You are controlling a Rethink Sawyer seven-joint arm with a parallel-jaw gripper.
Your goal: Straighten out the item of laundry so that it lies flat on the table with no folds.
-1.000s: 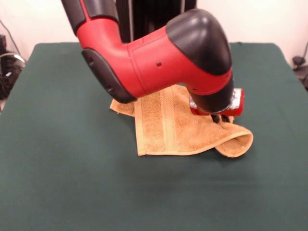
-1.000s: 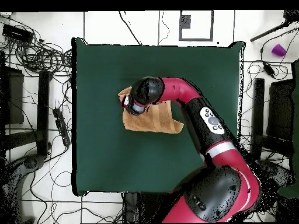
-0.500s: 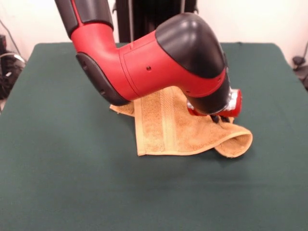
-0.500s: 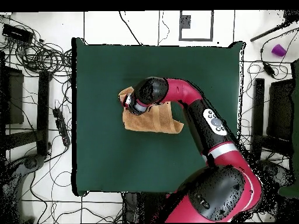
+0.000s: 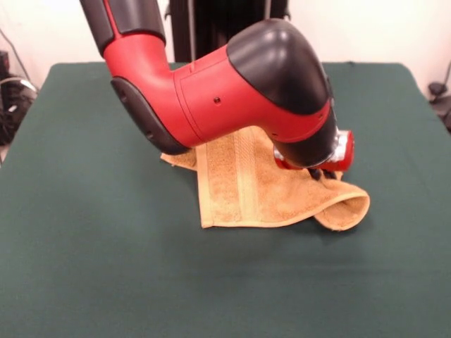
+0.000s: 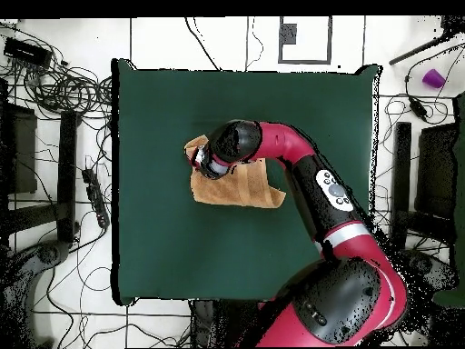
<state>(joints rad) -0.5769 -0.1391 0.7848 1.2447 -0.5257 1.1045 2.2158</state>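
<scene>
The orange-tan towel, the item of laundry [image 5: 261, 190], lies near the middle of the dark green table [image 5: 106, 282]. Its right corner is folded over into a rounded loop, and a woven band runs down its left part. My gripper [image 5: 323, 172] hangs under the red and black wrist, down at the towel's surface just behind that folded corner. The bulky arm hides the towel's far edge. In the overhead view the towel [image 6: 241, 186] lies left of the table's [image 6: 182, 100] centre, and the gripper [image 6: 200, 162] sits over its left end.
The big red arm link [image 5: 225, 91] reaches low across the table over the towel. Cables and equipment [image 6: 54, 91] lie on the floor around the table. A small purple object [image 6: 434, 78] sits off the table at the upper right.
In the front view the gripper has stayed in place over the last second. The towel keeps the same shape and place.
</scene>
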